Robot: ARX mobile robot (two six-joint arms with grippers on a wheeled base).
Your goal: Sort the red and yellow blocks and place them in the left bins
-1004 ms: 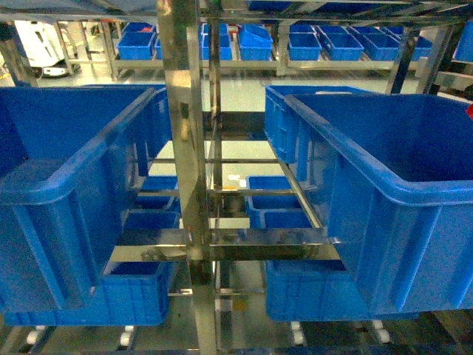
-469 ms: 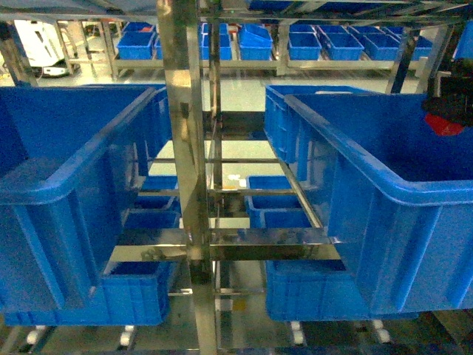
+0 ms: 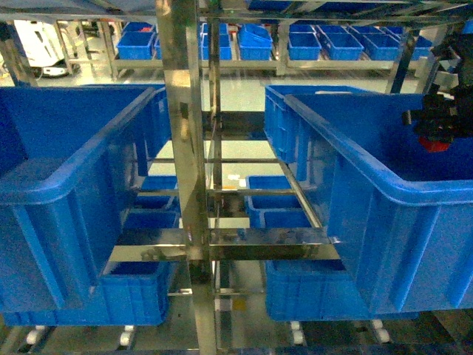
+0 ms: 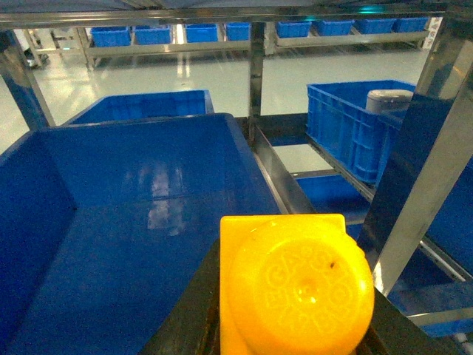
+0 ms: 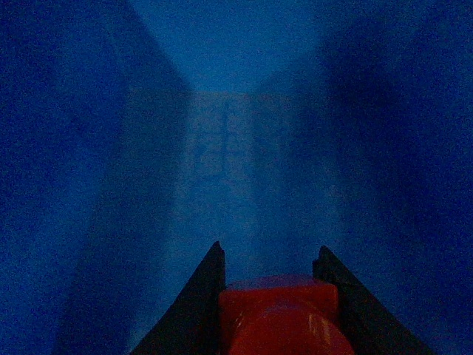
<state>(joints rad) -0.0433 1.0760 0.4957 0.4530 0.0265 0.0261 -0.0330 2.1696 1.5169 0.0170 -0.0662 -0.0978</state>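
Note:
In the left wrist view my left gripper (image 4: 292, 314) is shut on the yellow block (image 4: 295, 285), whose round stud faces the camera. It hangs over the near right corner of a large blue left bin (image 4: 133, 222), whose inside looks bare. This gripper is out of the head view. At the far right of the head view my right gripper (image 3: 436, 126) is shut on the red block (image 3: 434, 143), inside the top of the right blue crate (image 3: 369, 174). The right wrist view shows the red block (image 5: 281, 314) between the dark fingers (image 5: 211, 277), with dim blue crate walls ahead.
A steel rack post (image 3: 185, 148) and crossbars (image 3: 222, 244) stand between the left bin (image 3: 52, 185) and the right crate. Further blue crates sit behind (image 4: 140, 107), on the lower shelf (image 3: 273, 192) and on far racks (image 3: 255, 44). A pale round roll (image 4: 388, 100) lies in a crate at the right.
My right gripper has come in from the right edge of the head view, moving left over the right crate with the red block. Nothing else has moved there.

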